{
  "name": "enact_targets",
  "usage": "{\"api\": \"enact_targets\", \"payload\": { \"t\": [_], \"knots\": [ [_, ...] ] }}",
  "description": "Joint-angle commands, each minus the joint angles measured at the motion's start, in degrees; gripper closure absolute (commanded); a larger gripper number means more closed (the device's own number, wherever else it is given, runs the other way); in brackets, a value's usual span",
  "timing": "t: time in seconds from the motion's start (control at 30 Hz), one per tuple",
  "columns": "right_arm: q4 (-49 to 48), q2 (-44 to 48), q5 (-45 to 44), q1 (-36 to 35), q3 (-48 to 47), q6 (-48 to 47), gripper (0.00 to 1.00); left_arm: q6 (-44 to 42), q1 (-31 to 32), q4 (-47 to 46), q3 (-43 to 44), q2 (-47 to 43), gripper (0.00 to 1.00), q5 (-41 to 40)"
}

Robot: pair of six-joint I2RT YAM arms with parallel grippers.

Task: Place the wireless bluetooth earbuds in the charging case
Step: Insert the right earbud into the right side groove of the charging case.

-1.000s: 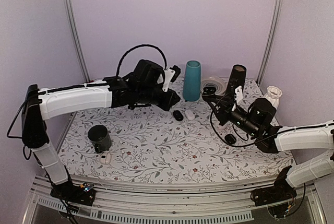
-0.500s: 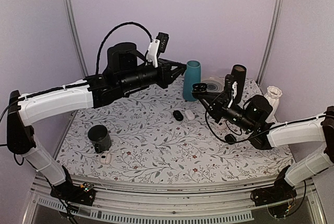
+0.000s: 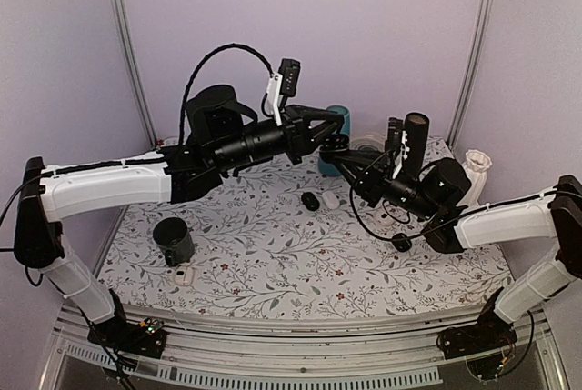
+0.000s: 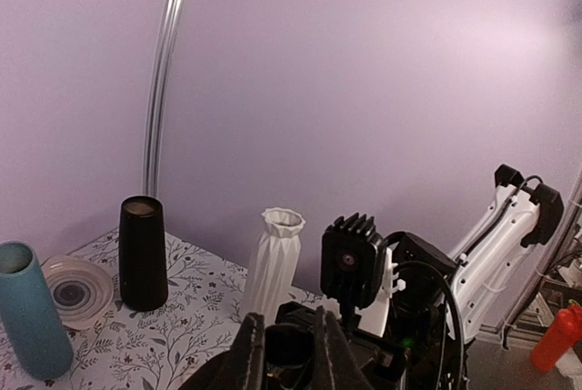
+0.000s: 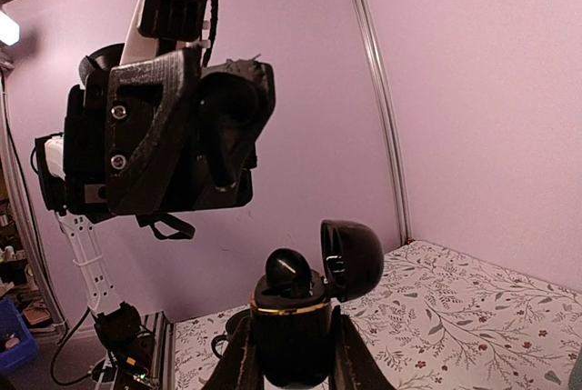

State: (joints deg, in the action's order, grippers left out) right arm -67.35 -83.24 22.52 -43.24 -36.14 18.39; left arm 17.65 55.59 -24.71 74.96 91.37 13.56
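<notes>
One earbud [image 5: 289, 272] sat atop the open charging case [image 5: 291, 331], low centre of the right wrist view, clamped by the right gripper [image 5: 293, 367]. On the left gripper [image 4: 287, 335] the fingers stood narrow; any load indiscernible.

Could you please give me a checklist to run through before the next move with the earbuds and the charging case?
1. The charging case is held by the right end effector: ok, clamped upright between its fingers.
2. The lid is open: ok, tilted back on its hinge.
3. The earbud is fully seated: cannot tell; it sits proud in the opening.
4. The left end effector carries the other earbud: cannot tell; its jaws are nearly shut and nothing shows clearly between them.
5. The left end effector is lined up over the case: not ok; the right wrist view shows it up, left and apart.
</notes>
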Motion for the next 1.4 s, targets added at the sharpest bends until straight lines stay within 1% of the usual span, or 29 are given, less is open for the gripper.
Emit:
{"api": "enact_targets", "payload": {
  "t": [0.0,0.23,0.57,0.97,1.37],
  "knots": [
    [-4.0,-1.1,0.6,-0.4,-2.3,3.3,0.97,-0.7,1.0,-4.2,-1.4,0.3,0.94,1.4],
    [-3.7,-1.5,0.8,-1.3,-4.2,4.3,0.97,-2.4,1.5,-4.4,-1.4,1.3,0.94,0.3],
    [-2.6,-0.4,-1.2,-2.9,-4.4,2.7,0.97,-5.3,3.0,-4.1,-1.4,1.8,0.94,-5.6],
    [-2.4,1.6,-2.8,-3.0,-4.5,0.9,0.97,-5.5,3.9,-4.0,-3.0,1.2,0.94,-6.7],
    [-1.6,3.0,-4.3,-3.0,-5.2,0.3,0.97,-8.1,5.2,-2.2,-3.1,1.1,0.94,-9.3]
  ]
}}
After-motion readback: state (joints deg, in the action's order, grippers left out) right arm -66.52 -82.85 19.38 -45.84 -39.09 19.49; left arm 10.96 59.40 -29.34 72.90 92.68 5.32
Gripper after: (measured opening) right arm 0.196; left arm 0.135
